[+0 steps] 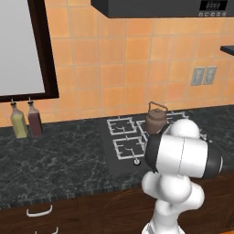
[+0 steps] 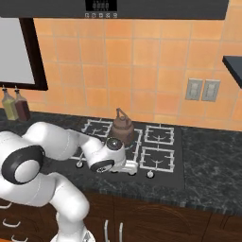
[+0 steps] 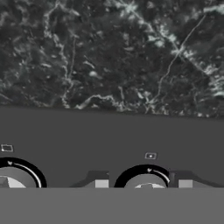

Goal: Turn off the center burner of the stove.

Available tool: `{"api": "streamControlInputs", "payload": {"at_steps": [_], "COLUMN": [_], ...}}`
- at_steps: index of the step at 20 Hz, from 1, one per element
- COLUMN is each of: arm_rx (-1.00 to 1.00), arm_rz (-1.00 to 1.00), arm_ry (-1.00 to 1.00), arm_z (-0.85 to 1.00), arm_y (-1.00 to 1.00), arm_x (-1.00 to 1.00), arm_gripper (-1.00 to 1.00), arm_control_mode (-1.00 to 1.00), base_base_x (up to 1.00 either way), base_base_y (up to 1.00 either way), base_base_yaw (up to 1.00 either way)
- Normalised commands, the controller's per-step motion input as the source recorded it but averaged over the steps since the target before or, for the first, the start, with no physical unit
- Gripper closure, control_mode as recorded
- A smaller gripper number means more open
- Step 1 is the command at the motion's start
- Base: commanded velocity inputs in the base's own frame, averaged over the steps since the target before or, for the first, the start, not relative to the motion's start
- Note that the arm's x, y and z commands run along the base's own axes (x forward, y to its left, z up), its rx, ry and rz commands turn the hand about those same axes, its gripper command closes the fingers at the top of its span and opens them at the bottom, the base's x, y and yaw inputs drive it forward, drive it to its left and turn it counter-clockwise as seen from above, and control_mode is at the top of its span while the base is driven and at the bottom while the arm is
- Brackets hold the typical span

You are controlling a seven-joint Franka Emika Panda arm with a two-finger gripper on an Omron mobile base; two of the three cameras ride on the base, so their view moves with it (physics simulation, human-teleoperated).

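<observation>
Knobs are sitting closest to the hand camera: two round silver knobs [image 3: 146, 180] with dark rings, low in the hand view, on the black front strip of the stove [image 3: 109, 135], dark marble counter [image 3: 109, 52] beyond. Gripper [image 2: 133, 168] is hovering low over the stove's front edge, in front of the brown kettle [image 2: 122, 127]. Finger spread: apart, tips are on either side of the right knob at the bottom of the hand view, but too small from the right base camera.

Risks, as judgement: five look-alike knobs in a row, so grabbing a neighbour would be switching the wrong burner; the small icons [image 3: 150, 155] beside each knob are too blurred to read. Fingers landing off-center could be slipping round the knob without turning it. The wrist is also working near the kettle and could be nudging it.

The center burner sits mid-stove under the kettle, between the white wire grates [image 1: 128, 146]; the kettle and arm are hiding it, so its blue ring is not visible. The stove is a flat black cooktop set into the counter, with two bottles [image 1: 26, 119] well off to its left.
</observation>
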Motion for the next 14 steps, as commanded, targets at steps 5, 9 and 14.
{"api": "streamControlInputs", "payload": {"at_steps": [5,9,14], "arm_rx": [0.03,0.03,0.03], "arm_rz": [-0.89,-0.98,-0.03], "arm_ry": [-0.07,-0.01,0.01], "arm_z": [0.0,-0.01,0.0], "arm_y": [0.36,0.13,-0.1], "arm_x": [0.29,0.07,-0.12], "arm_gripper": [1.0,1.0,1.0], "arm_control_mode": [-1.0,-1.0,-1.0], "base_base_x": [0.0,0.0,0.0], "base_base_y": [0.0,0.0,0.0], "base_base_yaw": [0.0,0.0,0.0]}}
